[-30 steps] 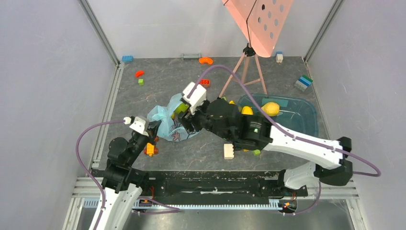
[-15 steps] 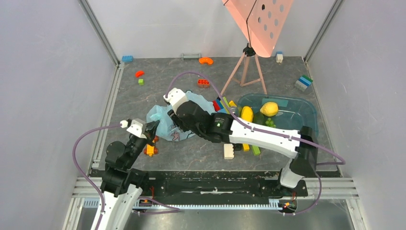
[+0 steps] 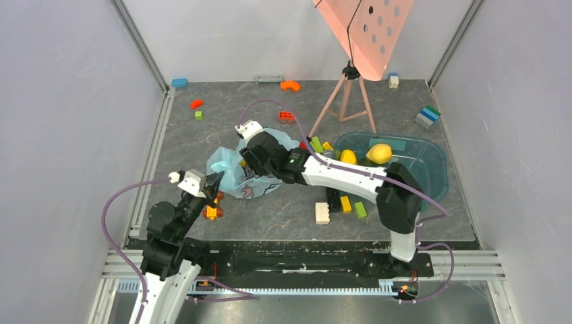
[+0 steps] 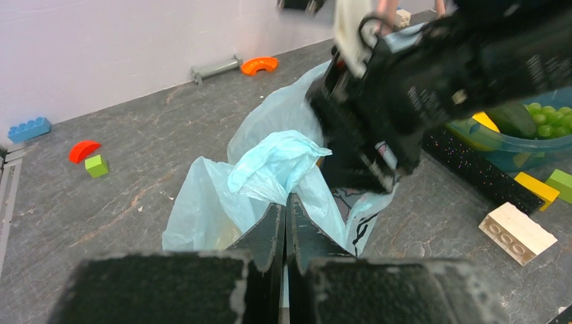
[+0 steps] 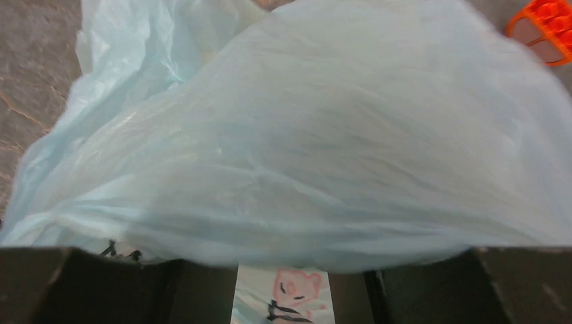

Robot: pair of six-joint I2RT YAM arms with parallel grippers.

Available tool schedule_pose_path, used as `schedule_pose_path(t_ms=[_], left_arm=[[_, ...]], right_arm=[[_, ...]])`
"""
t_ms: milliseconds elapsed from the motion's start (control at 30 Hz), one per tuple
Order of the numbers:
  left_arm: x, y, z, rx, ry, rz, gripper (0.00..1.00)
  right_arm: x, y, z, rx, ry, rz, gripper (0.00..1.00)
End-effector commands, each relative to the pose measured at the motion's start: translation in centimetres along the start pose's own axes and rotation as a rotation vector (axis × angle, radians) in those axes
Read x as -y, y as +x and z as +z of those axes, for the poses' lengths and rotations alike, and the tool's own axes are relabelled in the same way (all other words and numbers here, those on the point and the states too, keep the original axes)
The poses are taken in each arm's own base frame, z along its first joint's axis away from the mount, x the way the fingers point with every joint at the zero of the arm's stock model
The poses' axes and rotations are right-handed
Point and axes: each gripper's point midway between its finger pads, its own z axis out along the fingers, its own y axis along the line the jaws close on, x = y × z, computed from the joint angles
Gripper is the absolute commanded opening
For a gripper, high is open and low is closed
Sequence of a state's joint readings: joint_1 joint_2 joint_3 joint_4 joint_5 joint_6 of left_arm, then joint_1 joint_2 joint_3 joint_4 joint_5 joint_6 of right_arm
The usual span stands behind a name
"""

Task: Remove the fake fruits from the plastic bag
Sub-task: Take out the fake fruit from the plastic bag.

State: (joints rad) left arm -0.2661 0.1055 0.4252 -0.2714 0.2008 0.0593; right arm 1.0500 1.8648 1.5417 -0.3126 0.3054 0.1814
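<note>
bag (image 3: 233, 177): pale blue, dark print | lemon (image 3: 380, 153): yellow | tub (image 3: 432, 169): clear teal | table (image 3: 222, 131): dark grey, veined | brick (image 3: 322, 213): cream | arch (image 3: 290, 85): orange | panel (image 3: 364, 27): salmon, dotted

Dark grey marbled tabletop (image 3: 222, 125) enclosed by plain pale walls (image 3: 67, 101).

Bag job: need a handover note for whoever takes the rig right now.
Left gripper: shut on a bunched fold of the bag.
Right gripper: pressed against the bag, jaws partly apart; whether it holds anything cannot be told.
Lemon: out of the bag, in the tub.
Bag contents are hidden, so fruit left inside cannot be counted.
Left to do: probably hold the bag and pull out whatever remains.
</note>
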Motion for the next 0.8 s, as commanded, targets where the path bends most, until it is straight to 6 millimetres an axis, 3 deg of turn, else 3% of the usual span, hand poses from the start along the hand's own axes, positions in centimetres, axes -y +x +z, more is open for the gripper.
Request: schedule_pose_path(t_ms=[0, 133, 233, 767], left_arm=[[-0.2, -2.6, -1.0, 0.070, -0.010, 0.055, 0.02], [-0.2, -3.2, -1.4, 0.096, -0.012, 0.066, 0.02], [-0.2, -3.6, -1.7, 0.107, -0.016, 0.071, 0.02], [-0.1, -5.3, -3.0, 0.192, -0.026, 0.106, 0.02]], right_arm=[[-1.3, -1.5, 1.9, 0.039, -0.042, 0.010, 0.48], [-1.0, -0.8, 3.7, 0.034, -0.038, 0.031, 0.50], [-1.2, -0.6, 4.8, 0.046, -0.056, 0.049, 0.57], [-4.7, -0.5, 7.6, 0.093, -0.278, 0.147, 0.80]])
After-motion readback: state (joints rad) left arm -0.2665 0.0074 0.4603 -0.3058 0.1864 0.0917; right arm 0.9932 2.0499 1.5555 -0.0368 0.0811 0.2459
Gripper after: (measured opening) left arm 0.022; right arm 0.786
